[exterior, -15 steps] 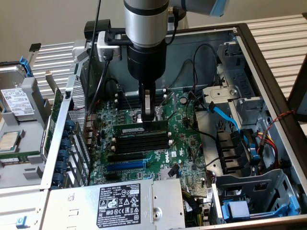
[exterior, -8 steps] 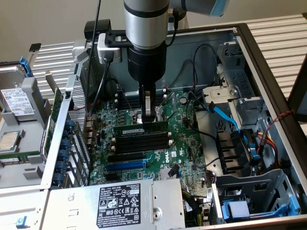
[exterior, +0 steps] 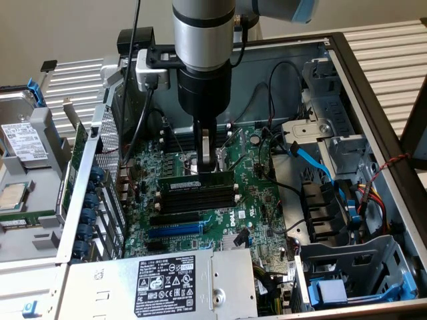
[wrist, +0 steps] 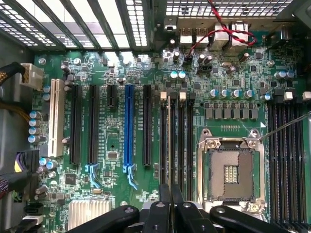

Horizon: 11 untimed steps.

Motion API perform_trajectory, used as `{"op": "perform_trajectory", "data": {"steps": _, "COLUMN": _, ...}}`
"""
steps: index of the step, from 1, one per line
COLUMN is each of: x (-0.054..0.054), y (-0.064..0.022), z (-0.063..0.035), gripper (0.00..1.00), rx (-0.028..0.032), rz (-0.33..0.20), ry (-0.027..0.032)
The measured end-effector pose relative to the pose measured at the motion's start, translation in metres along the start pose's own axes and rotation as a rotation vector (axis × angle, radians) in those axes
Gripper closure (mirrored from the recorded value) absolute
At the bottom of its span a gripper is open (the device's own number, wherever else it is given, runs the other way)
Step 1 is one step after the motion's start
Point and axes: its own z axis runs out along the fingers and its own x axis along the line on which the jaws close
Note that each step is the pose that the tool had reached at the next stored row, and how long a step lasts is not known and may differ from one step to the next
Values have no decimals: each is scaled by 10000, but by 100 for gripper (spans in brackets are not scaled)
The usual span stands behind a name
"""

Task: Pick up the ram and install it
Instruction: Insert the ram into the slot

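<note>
We see the ram (exterior: 187,180), a long narrow green circuit-board stick with a row of black chips, standing on its long edge and lying parallel to the blue plastic expansion slot (exterior: 175,229) on the green motherboard (exterior: 250,200). The tool (exterior: 203,171) comes straight down from the grey cylindrical robot arm (exterior: 203,40), and its two slim metal fingers are pressed together on the ram's upper edge, pinching the board near its middle.

Beyond the blue expansion slot lie one long black slot and then a bank of black memory slots (exterior: 197,198) with white end clips. The ram is held above that bank, over the rows nearest the blue expansion slot. Its lower edge is above the rows, not seated in one.

In the wrist view the tool (wrist: 170,193) shows as black linkages closing on the ram (wrist: 168,141), which appears edge-on as a thin pale line over the memory slots (wrist: 182,141). This line runs parallel to the blue expansion slot (wrist: 129,121). Beyond the bank, away from the blue expansion slot, sits the open square metal processor socket (wrist: 231,170).

The motherboard (wrist: 112,141) lies flat inside an open grey metal computer case (exterior: 373,107).
</note>
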Motion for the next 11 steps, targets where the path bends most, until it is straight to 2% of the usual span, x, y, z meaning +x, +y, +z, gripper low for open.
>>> {"op": "perform_trajectory", "data": {"steps": 4, "x": 21, "y": -1, "z": 12, "gripper": 87, "rx": 2, "rz": -26, "ry": 7}}
{"op": "perform_trajectory", "data": {"steps": 11, "x": 24, "y": -5, "z": 65, "gripper": 87, "rx": 7, "rz": -49, "ry": 64}}
